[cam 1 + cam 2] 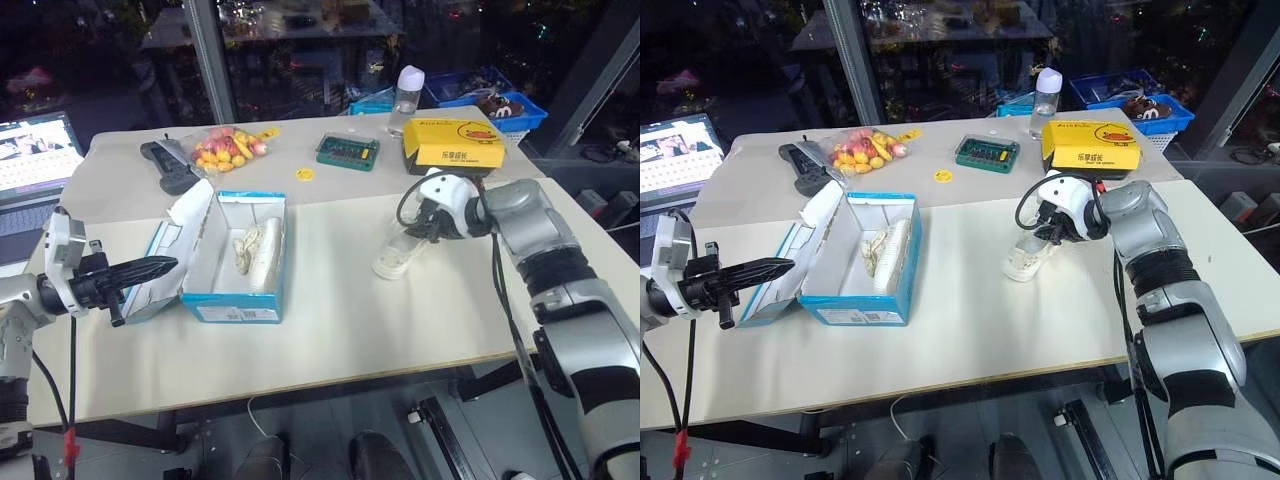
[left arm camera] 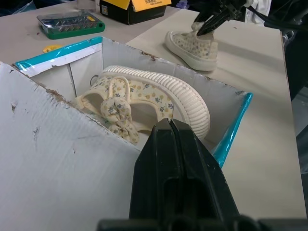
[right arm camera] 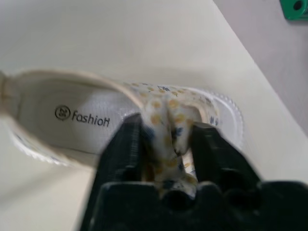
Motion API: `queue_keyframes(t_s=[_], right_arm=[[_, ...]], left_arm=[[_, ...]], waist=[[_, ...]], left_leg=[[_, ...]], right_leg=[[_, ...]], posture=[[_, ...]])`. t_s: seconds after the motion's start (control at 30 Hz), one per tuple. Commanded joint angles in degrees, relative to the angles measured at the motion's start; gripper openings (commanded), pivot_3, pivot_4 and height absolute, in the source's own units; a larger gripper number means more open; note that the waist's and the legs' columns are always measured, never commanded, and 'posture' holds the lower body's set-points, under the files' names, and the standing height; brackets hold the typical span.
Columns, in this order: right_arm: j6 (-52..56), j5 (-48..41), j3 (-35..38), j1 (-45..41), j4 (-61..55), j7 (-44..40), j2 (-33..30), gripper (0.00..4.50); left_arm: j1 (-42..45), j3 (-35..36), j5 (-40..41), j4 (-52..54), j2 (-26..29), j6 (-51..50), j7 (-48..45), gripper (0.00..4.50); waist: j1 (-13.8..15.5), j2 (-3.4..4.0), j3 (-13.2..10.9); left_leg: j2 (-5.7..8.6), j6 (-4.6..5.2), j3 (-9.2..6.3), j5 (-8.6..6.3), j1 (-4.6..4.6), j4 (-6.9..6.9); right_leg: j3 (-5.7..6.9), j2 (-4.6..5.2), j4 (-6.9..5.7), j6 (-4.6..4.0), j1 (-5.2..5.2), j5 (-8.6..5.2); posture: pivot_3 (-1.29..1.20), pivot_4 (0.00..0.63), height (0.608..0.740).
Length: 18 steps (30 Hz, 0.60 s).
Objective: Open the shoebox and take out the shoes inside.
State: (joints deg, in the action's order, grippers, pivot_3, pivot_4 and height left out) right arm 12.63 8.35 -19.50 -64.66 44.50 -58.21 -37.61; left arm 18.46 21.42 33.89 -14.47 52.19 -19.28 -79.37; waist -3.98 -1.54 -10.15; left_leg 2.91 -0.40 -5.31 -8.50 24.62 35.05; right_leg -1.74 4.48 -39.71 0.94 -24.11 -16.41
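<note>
Right claw (image 3: pixel 166 132), part open, straddles the strap of one shoe (image 1: pixel 1028 257) on the table (image 1: pixel 970 300); left claw (image 1: pixel 768 267) shut, empty, beside the open shoebox (image 1: pixel 855 310) holding the other shoe (image 1: pixel 885 250)

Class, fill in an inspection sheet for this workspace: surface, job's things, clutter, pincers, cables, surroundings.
Surface: pale table, two boards abutting.
Job's things: blue shoebox open, lid folded back; one shoe inside; other shoe on the table.
Clutter: yellow box, green case, snack bag, bottle, black tool.
Pincers: left pincer shut, beside the lid; right pincer around the outside shoe's strap, grip uncertain.
Cables: black cable looped at right wrist.
Surroundings: laptop, blue bins.
</note>
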Motion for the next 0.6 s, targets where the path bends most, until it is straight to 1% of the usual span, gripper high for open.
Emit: queue_keyframes(t_s=[0.03,0.13,0.23,0.27,0.33,0.37,0.47,0.57,0.6], right_arm=[[-0.9,-1.4,2.6,-4.7,-4.9,-3.9,-0.5,2.43],[0.9,-4.2,4.4,-7.6,-10.2,-8.2,-0.6,2.43],[4.8,-8.3,6.5,-10.1,-15.8,-12.4,0.5,2.43],[7.1,-10.8,7.2,-11.4,-18.4,-13.2,2.7,2.43],[10.2,-13.2,7.8,-12.7,-21.3,-12.9,6.4,2.43],[11.4,-13.2,6.9,-13.3,-21.6,-11.2,10.2,2.43],[9.5,-9.9,0.0,-12.6,-20.0,-8.2,21.5,2.43],[5.2,-6.1,-4.3,-13.1,-14.4,-6.5,27.2,2.43],[3.1,-4.7,-5.4,-14.0,-10.7,-5.4,29.0,2.7]], left_arm=[[0.5,1.3,0.7,1.0,0.9,0.5,0.2,0.0],[0.2,1.5,0.7,1.3,1.0,0.3,0.3,0.0],[0.1,1.6,0.9,1.8,1.2,-0.2,0.5,0.0],[0.1,1.6,1.0,2.0,1.2,-0.3,0.7,0.0],[0.2,1.7,1.1,2.3,1.3,-0.7,0.8,0.0],[0.2,1.7,1.1,2.4,1.3,-0.8,1.0,0.0],[0.1,1.5,1.2,3.2,1.2,-1.3,1.4,0.0],[0.2,1.3,1.3,3.5,1.1,-1.6,1.7,0.0],[0.2,1.3,1.3,3.7,1.0,-1.7,1.8,0.0]], waist=[[0.0,0.01,0.0],[-0.2,0.03,0.0],[-0.1,0.03,0.0],[-0.1,0.03,0.0],[-0.3,0.03,0.0],[-0.3,0.02,0.0],[-0.4,-0.01,0.0],[-0.2,0.0,0.0],[0.0,-0.01,0.0]], left_leg=[[0.0,0.0,0.0,0.0,0.01,0.01],[-0.01,0.0,0.02,0.0,0.02,-0.01],[-0.1,0.01,0.03,-0.01,0.01,-0.06],[-0.12,0.01,0.02,-0.01,0.0,-0.06],[-0.12,0.01,0.03,-0.02,0.0,-0.03],[-0.13,0.01,0.03,-0.01,-0.04,-0.03],[-0.18,0.01,0.04,-0.01,-0.25,-0.06],[-0.21,0.0,0.06,-0.01,-0.28,-0.07],[-0.21,0.0,0.06,-0.01,-0.27,-0.05]], right_leg=[[0.0,0.0,0.0,0.0,-0.01,0.0],[-0.03,-0.01,0.0,0.01,-0.05,0.0],[-0.04,-0.07,0.0,0.01,-0.07,0.0],[-0.02,-0.07,0.01,0.01,-0.05,0.0],[-0.03,-0.06,0.02,0.01,-0.03,0.0],[-0.08,-0.07,-0.02,0.01,-0.04,0.0],[-0.12,-0.1,-0.11,0.0,0.07,0.01],[-0.17,-0.17,-0.33,0.0,-0.07,0.01],[-0.15,-0.16,-0.36,0.0,-0.08,0.01]], posture=[[0.0,0.15,0.734],[0.0,0.15,0.734],[0.0,0.15,0.734],[0.0,0.15,0.734],[0.0,0.15,0.734],[0.0,0.15,0.734],[0.0,0.15,0.734],[0.0,0.15,0.734],[0.0,0.15,0.734]])
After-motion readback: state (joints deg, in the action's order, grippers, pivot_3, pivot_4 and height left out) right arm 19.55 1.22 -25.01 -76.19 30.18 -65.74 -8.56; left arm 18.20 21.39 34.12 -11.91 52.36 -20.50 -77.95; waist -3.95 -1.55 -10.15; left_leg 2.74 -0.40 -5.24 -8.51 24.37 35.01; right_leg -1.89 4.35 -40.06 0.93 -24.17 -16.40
